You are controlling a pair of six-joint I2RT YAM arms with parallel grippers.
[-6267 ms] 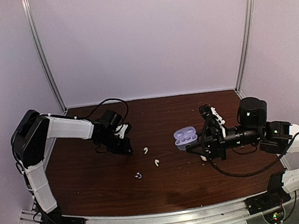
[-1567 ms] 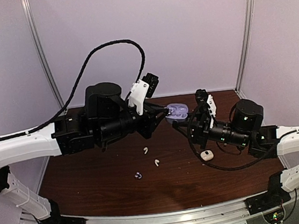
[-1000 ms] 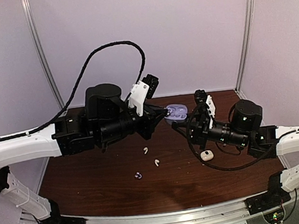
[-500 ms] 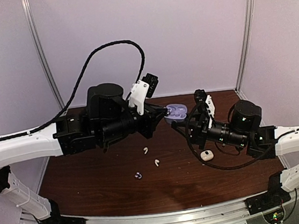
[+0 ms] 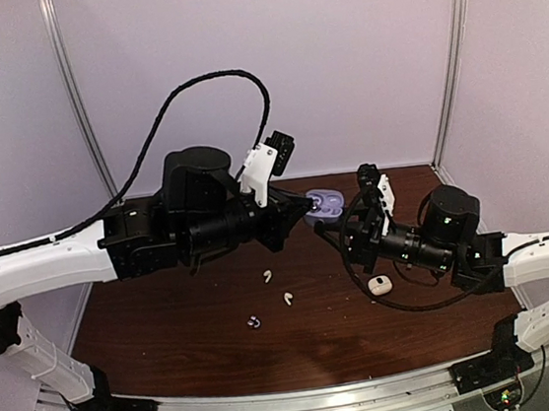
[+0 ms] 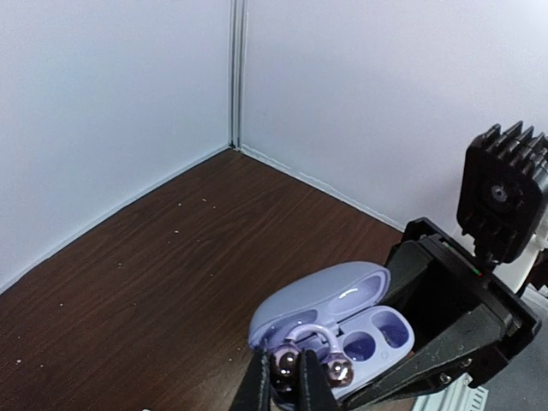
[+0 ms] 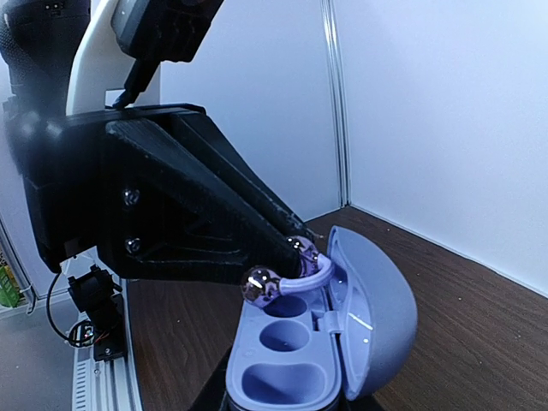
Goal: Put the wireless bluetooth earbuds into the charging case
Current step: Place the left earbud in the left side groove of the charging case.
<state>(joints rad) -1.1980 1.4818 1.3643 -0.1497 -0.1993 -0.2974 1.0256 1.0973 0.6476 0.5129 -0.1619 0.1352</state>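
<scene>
My right gripper (image 5: 344,227) is shut on the open lilac charging case (image 5: 327,202) and holds it above the table. My left gripper (image 6: 284,370) is shut on one ball of a bluish-purple clip earbud (image 6: 336,370). It holds the earbud right at the near end of the case (image 6: 377,330). In the right wrist view the earbud (image 7: 282,281) hangs over the top socket of the case (image 7: 291,377), beside the lid, and the other sockets look empty. Two white earbuds (image 5: 268,276) (image 5: 288,298) and another purple earbud (image 5: 254,321) lie on the table.
A small white charging case (image 5: 380,284) lies on the brown table (image 5: 168,317) under my right arm. Both arms meet above the table's back centre. White walls with metal posts (image 5: 80,109) close in the back and sides.
Since 6.3 s ago my left arm has risen from the table and met the right one at the back centre. In the last second the left gripper has edged the purple earbud slightly closer to the case.
</scene>
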